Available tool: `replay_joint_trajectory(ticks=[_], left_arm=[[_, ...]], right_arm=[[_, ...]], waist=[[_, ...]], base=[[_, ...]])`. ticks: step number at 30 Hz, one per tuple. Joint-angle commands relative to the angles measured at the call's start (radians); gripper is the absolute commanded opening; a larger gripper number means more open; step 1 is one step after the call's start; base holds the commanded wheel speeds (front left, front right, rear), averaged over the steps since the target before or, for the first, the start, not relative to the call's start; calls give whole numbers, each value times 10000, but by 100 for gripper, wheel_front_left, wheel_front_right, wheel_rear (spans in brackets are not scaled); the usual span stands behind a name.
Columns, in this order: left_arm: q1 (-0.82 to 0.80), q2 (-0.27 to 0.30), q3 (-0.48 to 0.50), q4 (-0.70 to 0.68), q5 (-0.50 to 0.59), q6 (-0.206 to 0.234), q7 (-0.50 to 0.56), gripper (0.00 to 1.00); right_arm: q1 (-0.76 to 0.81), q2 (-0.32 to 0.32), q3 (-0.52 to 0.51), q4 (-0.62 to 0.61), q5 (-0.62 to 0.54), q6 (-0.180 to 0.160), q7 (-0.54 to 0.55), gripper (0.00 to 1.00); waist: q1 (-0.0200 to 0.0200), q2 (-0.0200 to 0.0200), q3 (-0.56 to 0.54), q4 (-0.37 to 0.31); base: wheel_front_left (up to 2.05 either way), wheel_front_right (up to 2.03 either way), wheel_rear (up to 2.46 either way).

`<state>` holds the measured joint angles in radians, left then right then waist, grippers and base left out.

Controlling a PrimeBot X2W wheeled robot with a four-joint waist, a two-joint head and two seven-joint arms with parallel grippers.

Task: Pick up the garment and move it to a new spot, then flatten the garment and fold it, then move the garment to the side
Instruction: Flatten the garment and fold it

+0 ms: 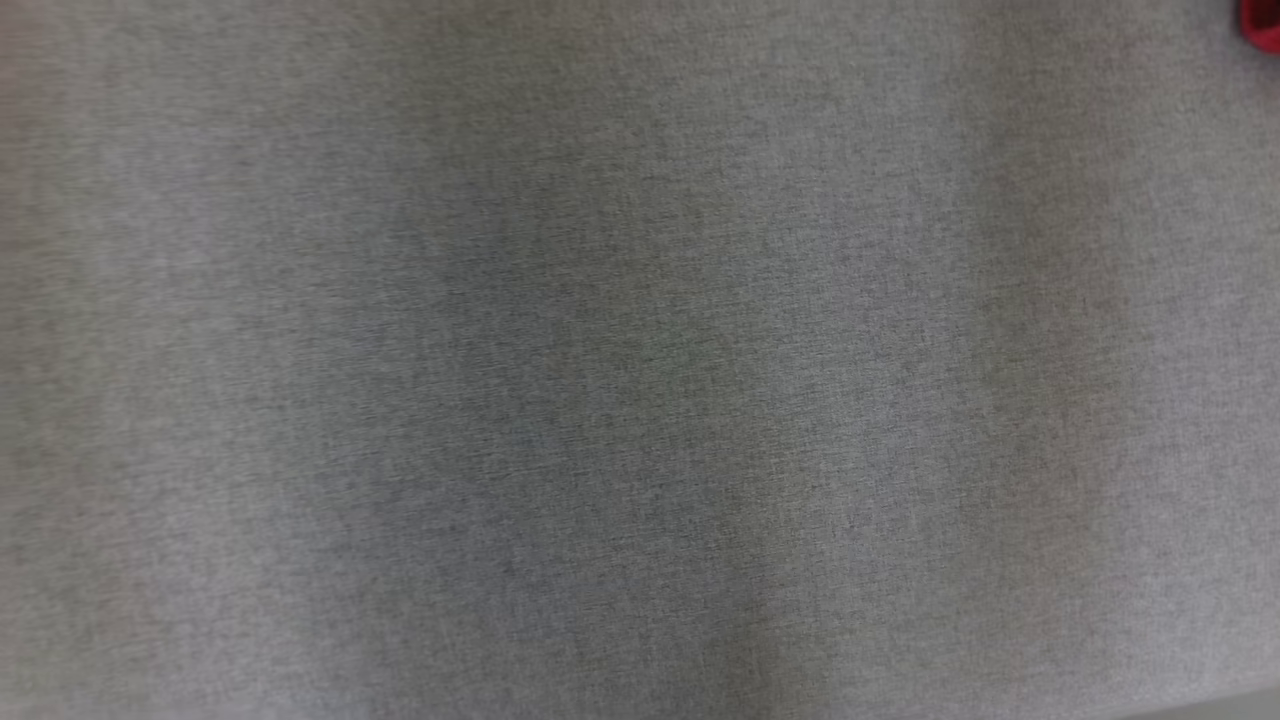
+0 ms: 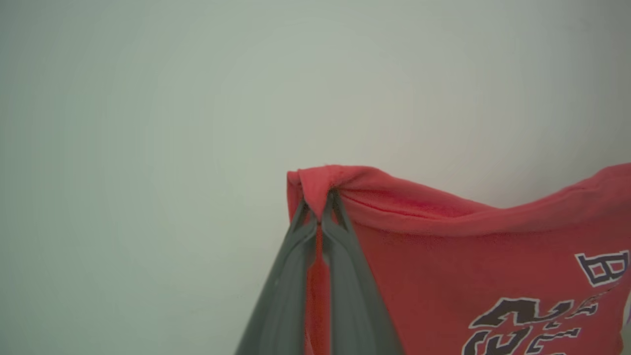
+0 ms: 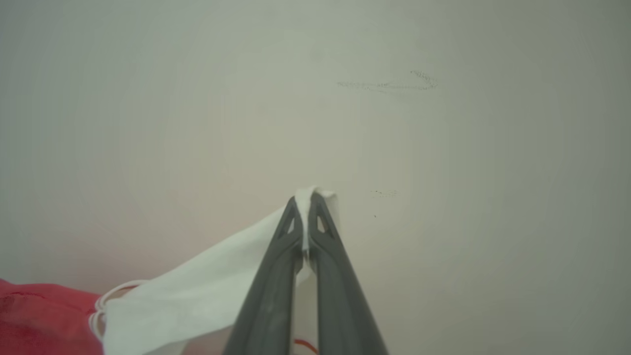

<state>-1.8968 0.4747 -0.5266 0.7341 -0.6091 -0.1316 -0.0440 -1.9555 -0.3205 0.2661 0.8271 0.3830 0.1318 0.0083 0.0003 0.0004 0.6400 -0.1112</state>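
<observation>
Left claw (image 2: 320, 209) clamped on edge of red printed fabric garment (image 2: 468, 266); right claw (image 3: 308, 209) clamped on its white section (image 3: 197, 296). Advise: hold corners level, taut.

Dark lettering (image 2: 532, 323) outlined in white is printed on the red garment (image 2: 443, 256), at the lower right of the left wrist view. One character resembling a B (image 2: 604, 268) can be made out at the right edge. The stylised rows below it are cut off and cannot be read.
</observation>
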Motion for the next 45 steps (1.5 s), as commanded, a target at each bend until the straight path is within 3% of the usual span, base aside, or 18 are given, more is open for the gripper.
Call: replay_joint_trajectory(ticks=[1, 14, 22, 29, 35, 40, 45], left_arm=[[-375, -24, -203, 272, -74, 27, -124, 0], [-1441, -192, -1641, 1623, -1158, 26, -877, 0], [-425, 267, -2525, 1429, -2169, 26, -1498, 0], [1798, 885, -2950, 639, -3136, 26, -2108, 0], [4256, 1248, -2561, -546, -3486, 42, -2214, 0], [6637, 1555, -1710, -1953, -3158, 434, -2210, 0], [9072, 1617, -916, -3595, -2850, 1110, -2212, 0]], right_arm=[[-398, 25, 150, 210, -159, -27, -51, 0], [-2030, 170, 929, 1604, -105, -27, -493, 0], [-1223, -31, 1714, 1638, 499, -27, -942, 0], [877, -289, 2511, 716, 1676, -27, -1518, 0], [3721, -929, 2712, -1154, 2693, -27, -1828, 0], [6511, -1447, 2103, -2841, 2941, -27, -1801, 0], [9587, -1653, 794, -4795, 2821, -27, -1408, 0]], waist=[[-3, -4, 279, -254], [-3, -4, 547, -251], [-3, -4, 470, -97], [-3, -4, -586, -28], [-3, -4, -1813, -1], [-3, -4, -2614, -156], [-3, -4, -3072, -218]], base=[[0, 0, 0], [0, 0, 0], [0, 0, 0], [0, 0, 0], [0, 0, 0], [0, 0, 0], [0, 0, 0]])
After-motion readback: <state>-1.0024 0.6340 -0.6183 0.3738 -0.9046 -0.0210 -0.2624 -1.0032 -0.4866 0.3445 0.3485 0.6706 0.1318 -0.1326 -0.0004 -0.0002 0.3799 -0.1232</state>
